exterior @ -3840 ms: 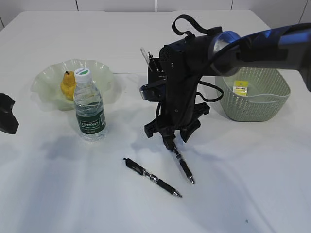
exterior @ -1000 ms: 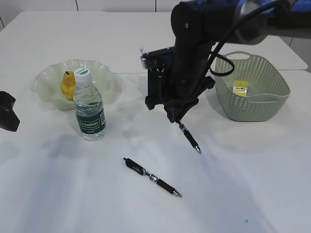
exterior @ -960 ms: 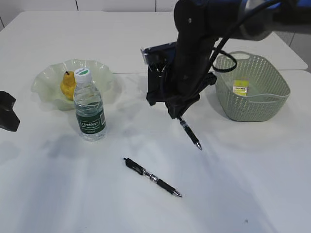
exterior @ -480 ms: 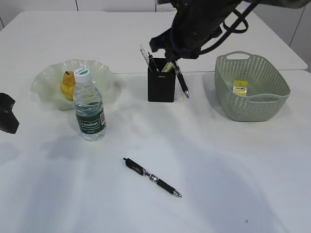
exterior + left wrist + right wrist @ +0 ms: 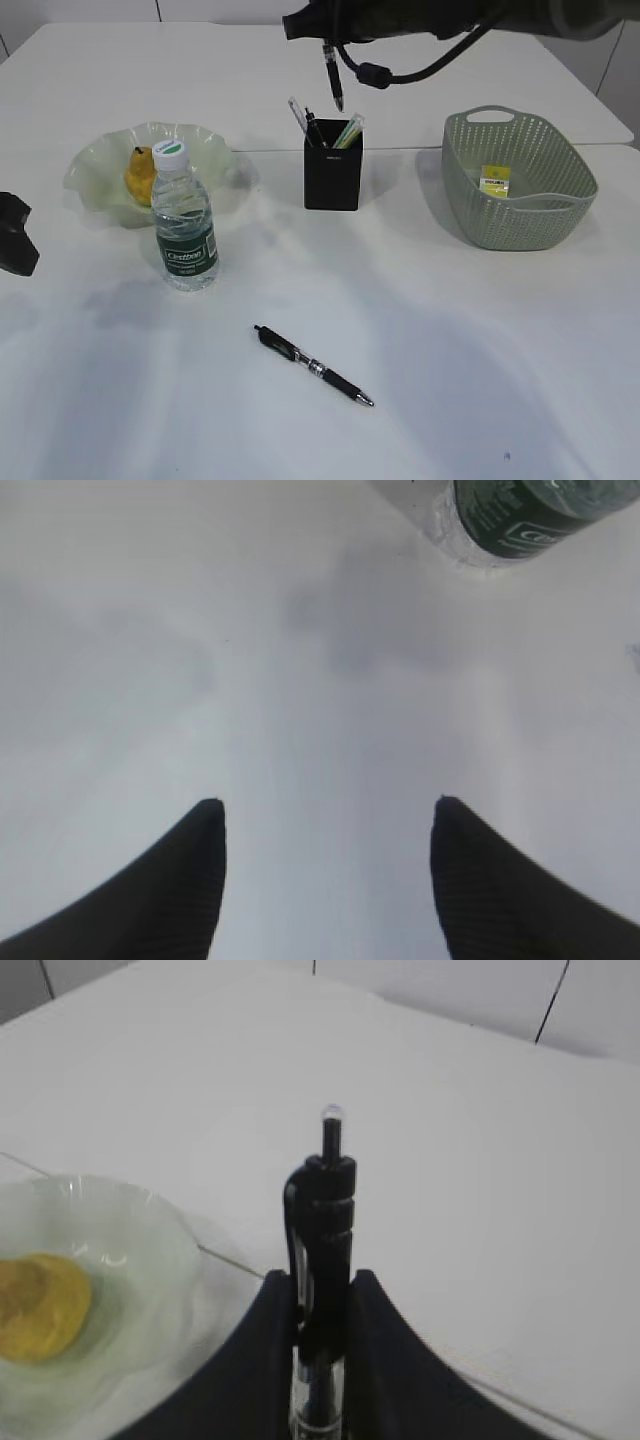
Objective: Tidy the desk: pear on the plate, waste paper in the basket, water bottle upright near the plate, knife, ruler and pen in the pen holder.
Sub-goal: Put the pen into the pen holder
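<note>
One pen point(image 5: 333, 75) — clamped in right gripper point(image 5: 320, 1290) — now hangs above holder point(image 5: 332, 178).

Right arm raised high, left gripper idling low

The right gripper point(image 5: 320, 1305) is pinching a pen point(image 5: 322, 1250) between closed fingers; the left gripper point(image 5: 328, 825) is hanging with fingers spread apart.

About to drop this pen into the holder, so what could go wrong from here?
1. The held pen hangs tip-down above the pen holder, which already has items sticking up; it may catch on them or miss the opening.
2. The right gripper pinches only its upper end, so it could swing or slip.
3. A second pen still lies on the table.
</note>
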`<action>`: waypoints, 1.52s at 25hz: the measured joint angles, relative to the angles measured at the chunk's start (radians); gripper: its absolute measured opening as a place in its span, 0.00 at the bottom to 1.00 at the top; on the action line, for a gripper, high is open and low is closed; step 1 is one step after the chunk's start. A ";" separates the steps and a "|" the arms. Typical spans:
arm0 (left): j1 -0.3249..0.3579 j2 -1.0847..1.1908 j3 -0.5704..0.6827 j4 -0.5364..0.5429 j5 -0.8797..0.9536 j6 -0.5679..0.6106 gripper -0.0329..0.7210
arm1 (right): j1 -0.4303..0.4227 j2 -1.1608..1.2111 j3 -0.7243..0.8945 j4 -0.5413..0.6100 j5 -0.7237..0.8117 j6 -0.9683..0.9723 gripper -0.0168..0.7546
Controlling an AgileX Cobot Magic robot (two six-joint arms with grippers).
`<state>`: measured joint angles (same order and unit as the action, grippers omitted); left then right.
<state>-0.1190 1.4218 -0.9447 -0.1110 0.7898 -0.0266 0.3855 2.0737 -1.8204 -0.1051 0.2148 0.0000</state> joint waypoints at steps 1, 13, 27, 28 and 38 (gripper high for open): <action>0.000 0.000 0.000 0.000 0.000 0.000 0.65 | -0.004 0.013 0.000 -0.002 -0.036 0.000 0.13; 0.000 0.000 0.000 0.000 0.004 0.000 0.65 | -0.043 0.170 -0.021 -0.002 -0.230 0.023 0.13; 0.000 0.000 0.000 0.000 0.004 0.000 0.65 | -0.048 0.249 -0.038 -0.002 -0.302 0.057 0.13; 0.000 0.000 0.000 0.000 0.004 0.000 0.65 | -0.048 0.251 -0.038 -0.002 -0.302 0.057 0.13; 0.000 0.000 0.000 0.000 0.008 0.000 0.65 | -0.048 0.263 -0.039 -0.002 -0.300 0.059 0.22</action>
<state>-0.1190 1.4218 -0.9447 -0.1110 0.7976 -0.0266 0.3377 2.3368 -1.8598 -0.1074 -0.0855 0.0592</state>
